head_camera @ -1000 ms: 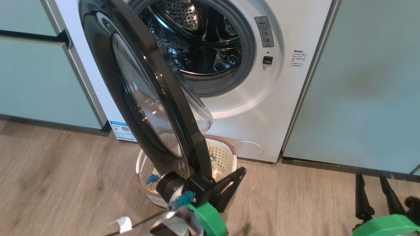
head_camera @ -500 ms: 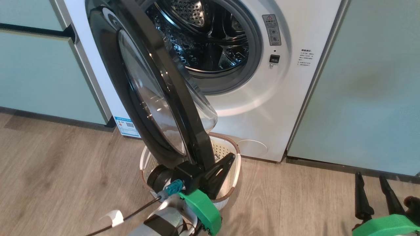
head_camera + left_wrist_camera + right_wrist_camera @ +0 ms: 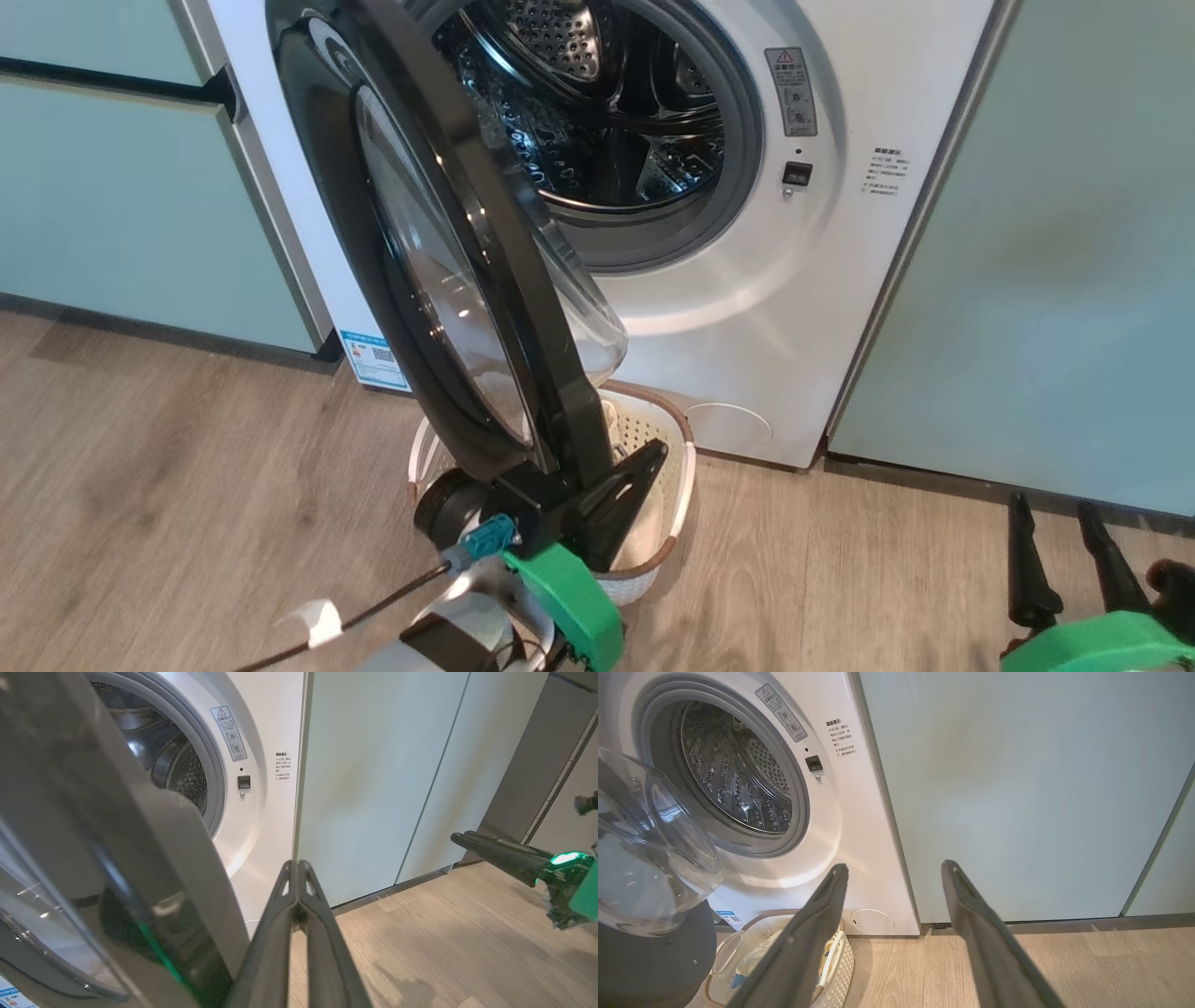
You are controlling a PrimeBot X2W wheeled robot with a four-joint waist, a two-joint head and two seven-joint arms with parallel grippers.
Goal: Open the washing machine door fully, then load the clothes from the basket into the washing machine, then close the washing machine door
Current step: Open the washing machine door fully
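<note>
The white washing machine [image 3: 794, 308] stands with its steel drum [image 3: 597, 112] exposed. Its glossy black door [image 3: 411, 233] is swung out edge-on toward me, the glass bowl [image 3: 649, 849] bulging to the right. My left gripper [image 3: 653, 457] is shut on nothing, its fingers [image 3: 296, 877] pressed together close beside the door's lower edge, above the basket [image 3: 689, 471]. I cannot tell whether it touches the door. The basket [image 3: 840, 970] sits on the floor under the door, with pale yellow and blue clothes [image 3: 747, 963] inside. My right gripper [image 3: 1062, 551] is open low on the right [image 3: 894, 868].
Pale green cabinets [image 3: 1046, 233] flank the machine on the right and on the left [image 3: 121, 205]. Wood floor [image 3: 840, 579] stretches between the basket and my right gripper [image 3: 467, 837].
The head camera has shifted a little. My left gripper has moved forward toward the machine, over the basket and closer to the door's lower edge. The right gripper has stayed put.
</note>
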